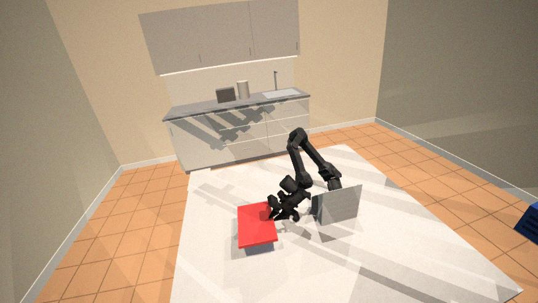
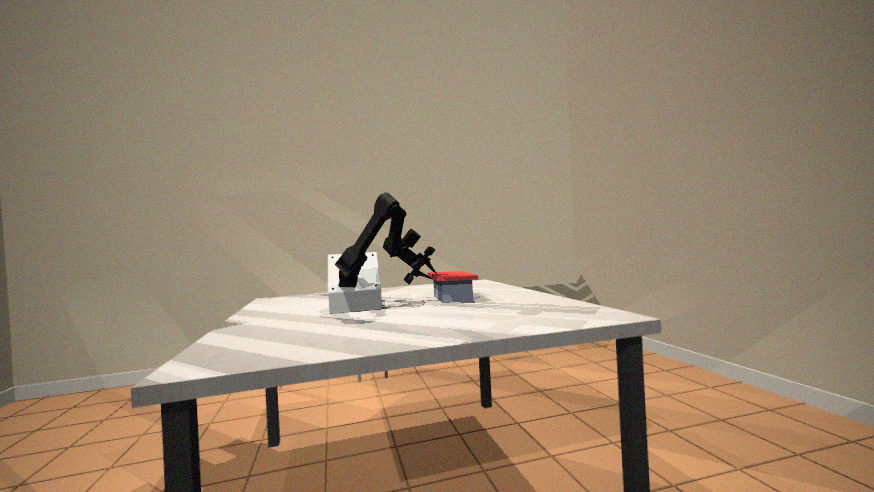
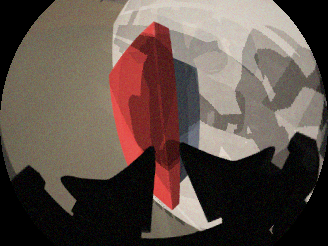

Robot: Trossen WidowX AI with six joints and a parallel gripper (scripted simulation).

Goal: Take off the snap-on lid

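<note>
The red lid [image 1: 255, 227] [image 2: 455, 276] [image 3: 132, 107] lies flat on top of the blue-grey storage box [image 1: 260, 249] [image 2: 453, 291] [image 3: 188, 97], which stands on the table [image 1: 210, 278] [image 2: 391, 342]. No gap shows between lid and box. My gripper [image 1: 273, 218] [image 2: 433, 274] [image 3: 167, 149] is shut on the edge of the lid that faces the arm's base. One finger is over the lid's top and the other is under its rim, beside the box wall. The lower fingertip is partly hidden in the top and exterior views.
The arm's grey base block with its upright plate [image 1: 340, 206] [image 2: 354, 299] stands on the table, on the side of the box where the arm is. A kitchen counter [image 1: 196, 109] stands beyond the table, and a blue object [image 1: 529, 222] is at the far right.
</note>
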